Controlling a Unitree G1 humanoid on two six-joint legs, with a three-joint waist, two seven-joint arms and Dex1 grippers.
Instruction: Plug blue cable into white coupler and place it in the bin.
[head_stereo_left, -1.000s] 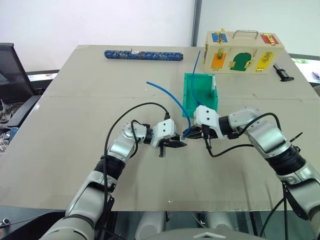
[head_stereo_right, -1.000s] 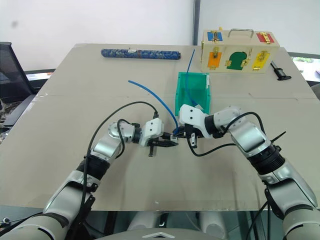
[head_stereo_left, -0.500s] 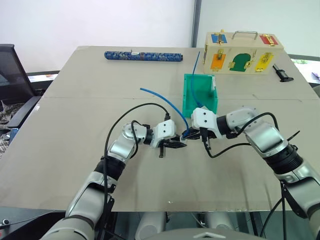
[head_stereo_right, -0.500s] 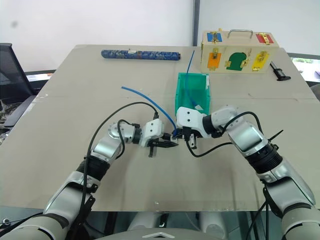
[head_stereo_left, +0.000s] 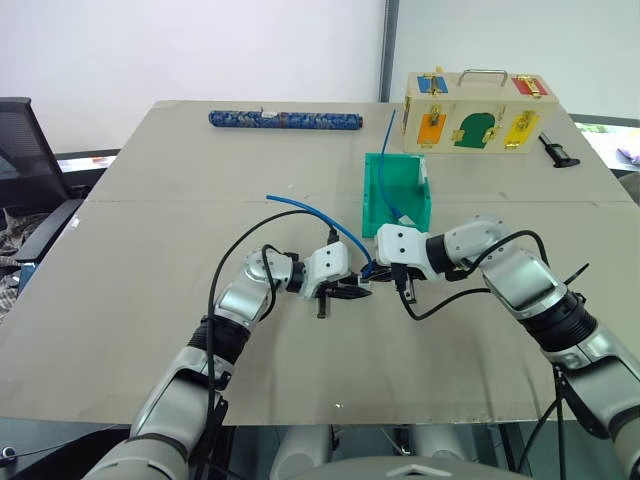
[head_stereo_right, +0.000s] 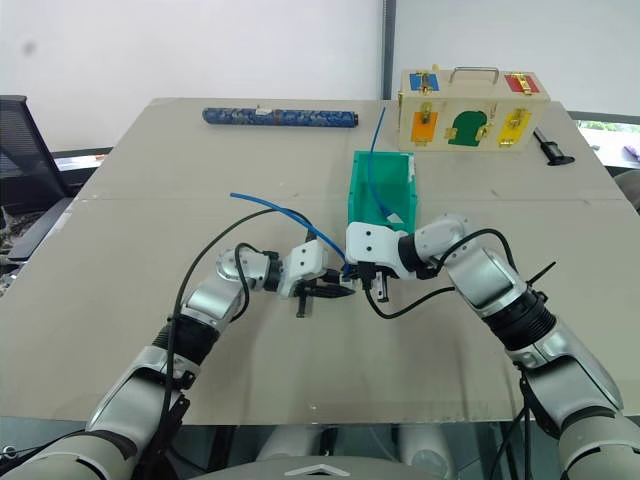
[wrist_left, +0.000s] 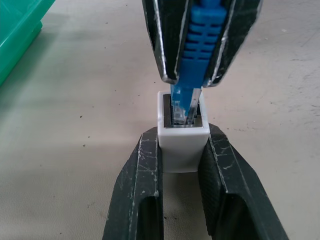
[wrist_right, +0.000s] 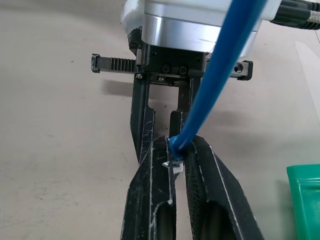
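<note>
My left gripper (wrist_left: 182, 136) is shut on the white coupler (wrist_left: 182, 147), its dark socket facing my right gripper (wrist_left: 191, 80). The right gripper is shut on the blue cable (head_stereo_left: 310, 212) at its plug boot (wrist_left: 200, 45). The clear plug tip sits in the mouth of the socket. In the left eye view both grippers meet above the table, just in front of the teal bin (head_stereo_left: 375, 195), the left gripper (head_stereo_left: 350, 291) to the left of the right gripper (head_stereo_left: 380, 268). The cable arcs up and left from the right gripper (wrist_right: 177, 145) to a free end.
Another thin blue cord (head_stereo_left: 392, 130) sticks up out of the bin. Behind the bin stands a wooden box with coloured doors (head_stereo_left: 475, 110), with a black tool (head_stereo_left: 555, 150) to its right. A dark-blue patterned tube (head_stereo_left: 285, 120) lies at the table's far side.
The cable's free end has swung left and lower as the right wrist rolled a little. The left gripper has stayed put. The camera has shifted slightly.
</note>
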